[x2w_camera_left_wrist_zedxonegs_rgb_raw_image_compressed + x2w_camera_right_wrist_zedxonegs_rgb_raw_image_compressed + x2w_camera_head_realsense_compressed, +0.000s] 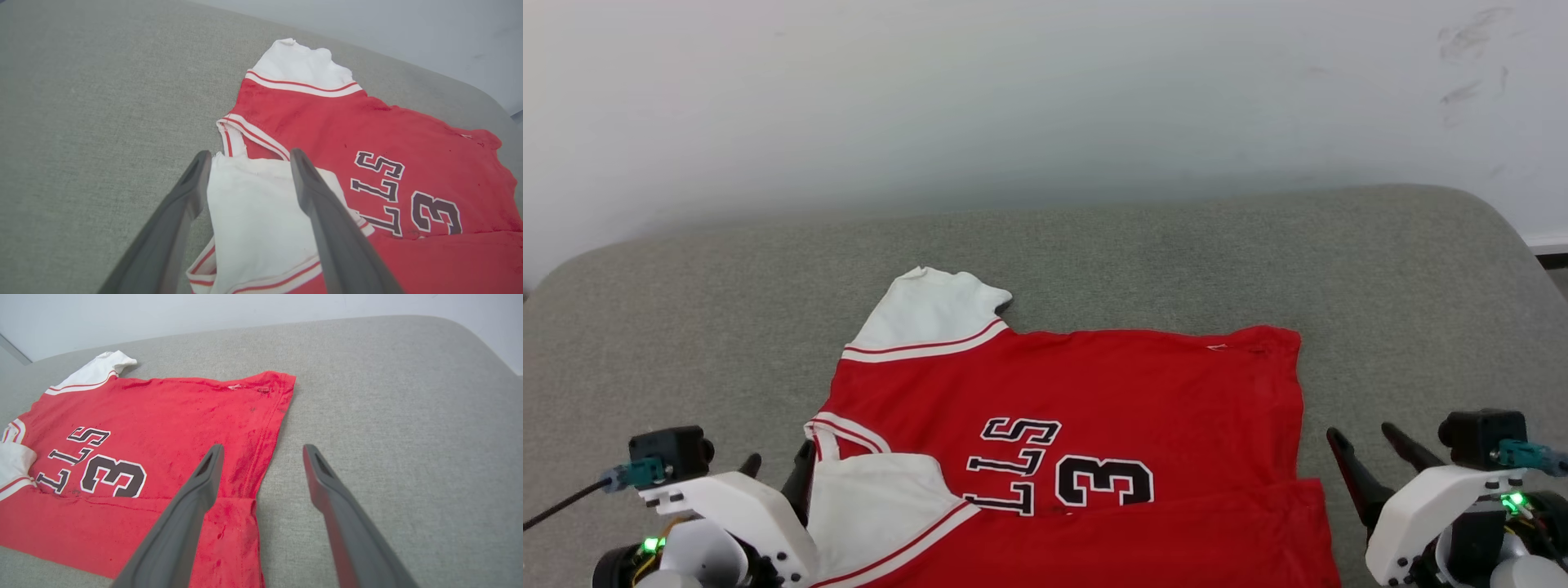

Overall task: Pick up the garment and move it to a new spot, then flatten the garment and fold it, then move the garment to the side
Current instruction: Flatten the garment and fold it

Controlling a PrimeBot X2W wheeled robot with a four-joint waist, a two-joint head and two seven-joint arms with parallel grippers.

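While the left fingers point(318, 204) and right fingers point(325, 486) stand spread, the garment point(1094, 384) lies crosswise, neck leftward.

Bright, even, diffuse light; no glare or hard shadows noted.

Only thin soft shadows are cast under the garment point(1094, 392), darkest at the far white sleeve point(931, 306). A dim hazy band is seen on the wall point(1045, 98) just above the grey surface point(1258, 261). The head view is rendered slightly soft, though smudges on the wall at upper right are resolved. In the wrist views the fingers of the left pincer point(249, 153) and right pincer point(262, 446) are blurred and enlarged near the bottom edge. Wide-angle bending is noted along the surface's rim. The red is oversaturated and looks blotchy in the right wrist view.
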